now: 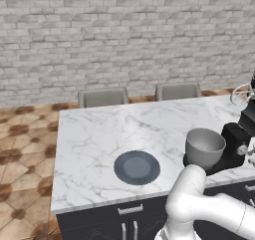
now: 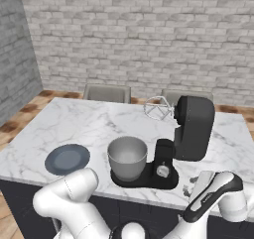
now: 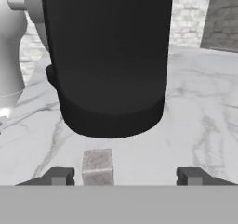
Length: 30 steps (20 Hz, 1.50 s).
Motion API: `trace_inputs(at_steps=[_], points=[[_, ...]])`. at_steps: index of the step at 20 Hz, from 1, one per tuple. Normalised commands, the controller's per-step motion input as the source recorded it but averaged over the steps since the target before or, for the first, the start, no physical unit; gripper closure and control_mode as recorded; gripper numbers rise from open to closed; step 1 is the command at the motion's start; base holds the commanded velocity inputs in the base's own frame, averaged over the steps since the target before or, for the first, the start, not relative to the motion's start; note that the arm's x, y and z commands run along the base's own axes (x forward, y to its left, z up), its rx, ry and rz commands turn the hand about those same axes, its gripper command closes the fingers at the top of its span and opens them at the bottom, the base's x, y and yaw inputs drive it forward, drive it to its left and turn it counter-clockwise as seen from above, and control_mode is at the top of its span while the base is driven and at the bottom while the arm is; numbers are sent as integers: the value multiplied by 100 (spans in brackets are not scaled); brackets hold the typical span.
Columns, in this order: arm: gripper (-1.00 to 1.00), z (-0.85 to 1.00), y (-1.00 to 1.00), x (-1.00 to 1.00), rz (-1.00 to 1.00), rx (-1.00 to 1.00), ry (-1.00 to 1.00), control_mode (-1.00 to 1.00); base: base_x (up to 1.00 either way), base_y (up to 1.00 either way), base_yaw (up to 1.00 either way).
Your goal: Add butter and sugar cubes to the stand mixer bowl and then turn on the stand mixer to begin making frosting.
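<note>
Sugar cube [image 3: 97, 166] upright between open hand [image 3: 124, 176], stand mixer [image 3: 109, 56] behind

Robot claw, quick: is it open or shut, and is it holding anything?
Gripper: jaws open wide and holding nothing; a small grey cube lies on the counter between them, just in front of the stand mixer.

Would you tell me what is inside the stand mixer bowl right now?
The stand mixer bowl sits on the stand mixer base, and its visible inner wall looks bare grey. Its bottom is hidden by the rim, so small contents cannot be ruled out.
</note>
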Motion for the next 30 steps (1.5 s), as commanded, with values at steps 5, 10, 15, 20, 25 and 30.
trace_inputs(at_steps=[5, 10, 15, 20, 25, 30], points=[[-100, -59, 9, -26, 0, 0, 0, -100, 0, 0, 0], [-100, -61, 16, -21, 0, 0, 2, -100, 0, 0, 0], [-100, -57, 22, -16, 0, 0, 2, -100, 0, 0, 0], [-100, -50, 19, -44, 0, 0, 0, -100, 0, 0, 0], [-100, -54, 22, -45, 0, 0, 1, -100, 0, 0, 0], [-100, -55, 23, -18, 0, 0, 4, -100, 0, 0, 0]])
